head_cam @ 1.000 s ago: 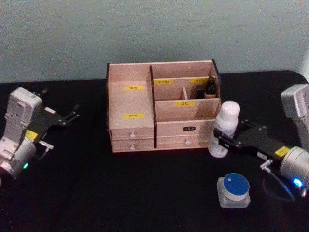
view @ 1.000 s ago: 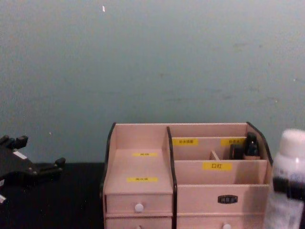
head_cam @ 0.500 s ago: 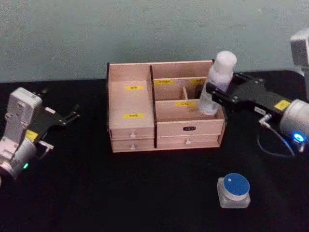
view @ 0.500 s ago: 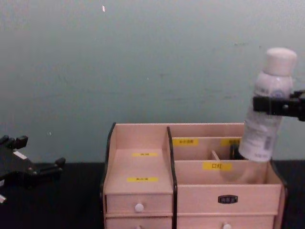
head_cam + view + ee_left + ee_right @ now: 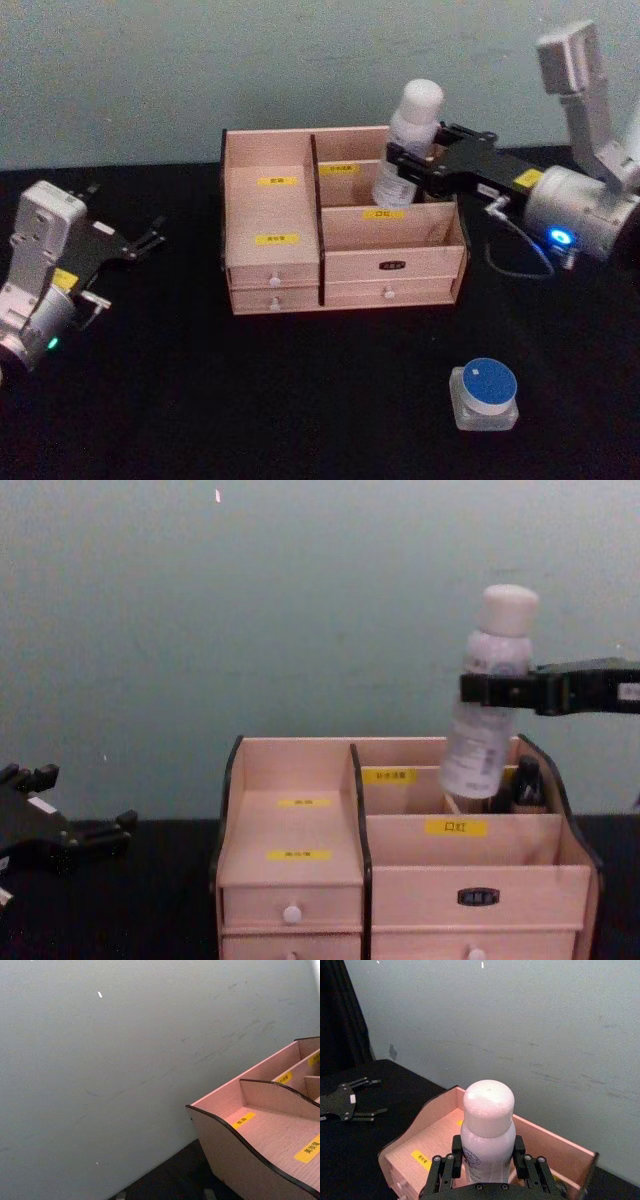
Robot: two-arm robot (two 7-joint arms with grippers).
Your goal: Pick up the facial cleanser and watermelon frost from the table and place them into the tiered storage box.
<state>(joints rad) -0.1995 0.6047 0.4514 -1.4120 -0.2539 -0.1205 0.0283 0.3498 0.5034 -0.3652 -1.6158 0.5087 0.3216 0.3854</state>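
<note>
R gripper (image 5: 402, 165) is squeezing tilted white plastic cleanser bottle (image 5: 409, 128) over pale wooden stepped box (image 5: 270, 215) at 12 o'clock, so bottom could be hitting a divider & tipping; L gripper (image 5: 140, 240) is sitting open at 9.

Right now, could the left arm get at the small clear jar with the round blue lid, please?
Possibly: the left gripper is open and nothing stands between it and the blue-lidded jar, though that sits far to the right.

From the head, looking forward and down across the black surface (image 5: 300, 400) onto the pale wooden stepped organiser with black edges and yellow labels (image 5: 392, 266); from the chest, lower and nearer, facing its front head-on. From each wrist, close in, sharing the organiser against the grey-green wall (image 5: 100, 1060).
</note>
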